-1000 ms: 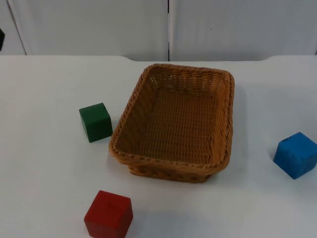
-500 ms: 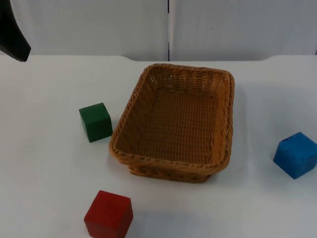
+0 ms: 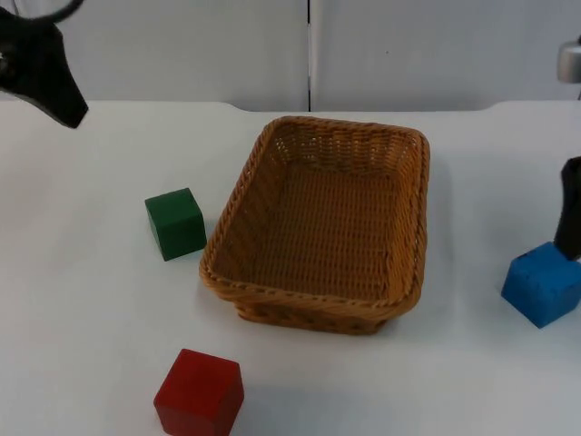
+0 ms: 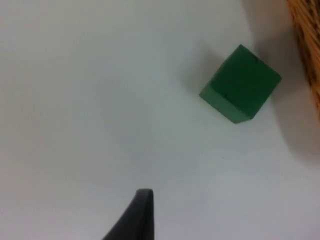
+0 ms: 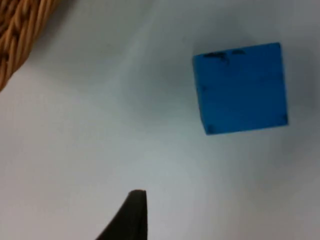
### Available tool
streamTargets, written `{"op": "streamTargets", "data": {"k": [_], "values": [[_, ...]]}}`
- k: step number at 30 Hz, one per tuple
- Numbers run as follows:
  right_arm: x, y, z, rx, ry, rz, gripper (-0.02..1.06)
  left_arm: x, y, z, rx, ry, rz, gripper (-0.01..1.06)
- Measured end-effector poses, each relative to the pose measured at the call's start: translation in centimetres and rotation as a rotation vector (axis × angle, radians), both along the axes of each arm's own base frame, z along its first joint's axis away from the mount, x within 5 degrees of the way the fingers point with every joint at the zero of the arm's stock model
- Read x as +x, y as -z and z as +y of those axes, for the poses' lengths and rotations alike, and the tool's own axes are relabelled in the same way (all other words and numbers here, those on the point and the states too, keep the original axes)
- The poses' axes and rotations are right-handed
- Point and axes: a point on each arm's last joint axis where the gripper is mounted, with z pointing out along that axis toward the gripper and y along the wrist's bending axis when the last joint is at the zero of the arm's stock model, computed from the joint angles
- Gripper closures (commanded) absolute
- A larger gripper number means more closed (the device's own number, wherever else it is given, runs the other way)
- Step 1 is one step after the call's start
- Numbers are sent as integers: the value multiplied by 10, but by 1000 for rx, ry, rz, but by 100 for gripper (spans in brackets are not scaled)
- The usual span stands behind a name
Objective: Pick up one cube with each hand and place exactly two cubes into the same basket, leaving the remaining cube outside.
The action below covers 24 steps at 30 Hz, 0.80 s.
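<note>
Now hovering: left hand [image 3: 54,86] at the surface's far left corner, well off the green cube [image 3: 175,223] beside the basket [image 3: 323,309]; right hand [image 3: 570,227] just above the blue cube [image 3: 543,283] at the right edge. Grip on both: empty; open or closed, cannot tell. Three cubes, counting red [image 3: 200,393]; one basket.

Open white table [image 3: 82,300] all round the green cube [image 3: 175,223] save on its basket [image 3: 322,222] side, rim just beside. Red cube [image 3: 199,392] well apart, near the front edge. Blue cube [image 3: 542,283] ringed by bare table, right gripper [image 3: 569,218] just above.
</note>
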Motion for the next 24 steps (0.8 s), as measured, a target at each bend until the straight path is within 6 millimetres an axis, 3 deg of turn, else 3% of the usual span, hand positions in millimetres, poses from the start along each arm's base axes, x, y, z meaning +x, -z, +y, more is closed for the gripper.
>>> {"op": "streamTargets", "data": {"k": [7,19,24], "values": [[9,26,10,-16,-15,20,0,22,26,-23,61,192,15,0],[20,45,10,-49,1,-18,0,50,57,-33,132,329,3,0],[22,54,10,-55,-3,0,0,62,82,-44,193,451,3,0]]}}
